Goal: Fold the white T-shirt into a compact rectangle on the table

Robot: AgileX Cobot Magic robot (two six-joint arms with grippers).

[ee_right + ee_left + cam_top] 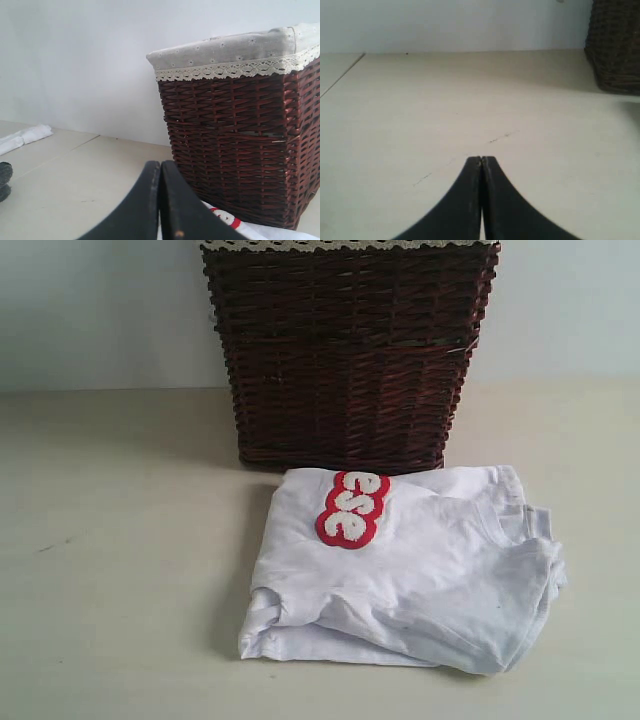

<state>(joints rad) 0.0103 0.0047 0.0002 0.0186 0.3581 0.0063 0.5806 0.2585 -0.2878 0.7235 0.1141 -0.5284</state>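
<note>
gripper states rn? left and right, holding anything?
Left gripper: closed, holding nothing.
Right gripper: closed, holding nothing.

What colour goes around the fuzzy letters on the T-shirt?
Red, around white letters on the white T-shirt. The exterior view shows it best.

The white T-shirt (420, 570) bears fuzzy white letters (352, 510) outlined in red, legible as "ese". The word is cut off at the fold facing the far edge of the bench (120, 590).
</note>
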